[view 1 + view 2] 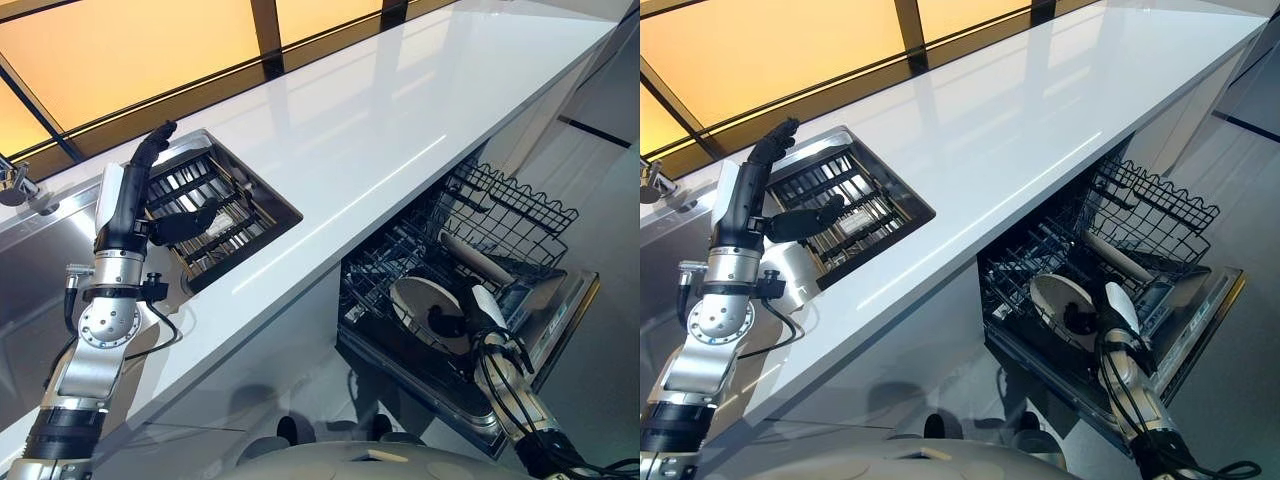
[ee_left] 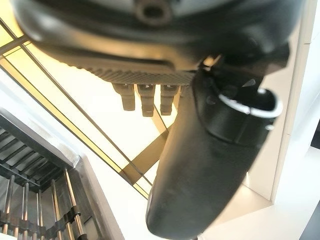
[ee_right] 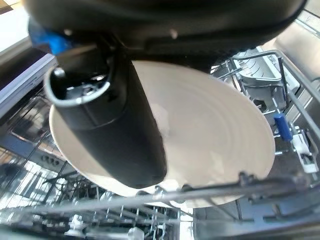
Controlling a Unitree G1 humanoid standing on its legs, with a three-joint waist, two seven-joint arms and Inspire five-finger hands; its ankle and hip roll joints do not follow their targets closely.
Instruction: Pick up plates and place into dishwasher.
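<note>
The right hand (image 1: 462, 322) is down inside the open dishwasher (image 1: 520, 345), its thumb pressed across the face of a white plate (image 1: 420, 305) and pinching it, while the plate stands nearly on edge among the wires of the lower rack (image 1: 385, 270). In the right wrist view the plate's lower rim sits just behind a rack wire, but I can't tell whether it has dropped into a slot between the tines or is only resting on top of them. That is the worry from here: if the hand lets go before the rim is seated, the plate could tip flat or slide along the wires and knock the grey item lying near it in the rack. Pulling the thumb out carelessly could also drag the plate back with it. The left hand (image 1: 140, 195) hangs idle above the white countertop (image 1: 380, 120), fingers straight and apart, beside the sunken drying rack (image 1: 215, 215) set into the counter, holding nothing.
</note>
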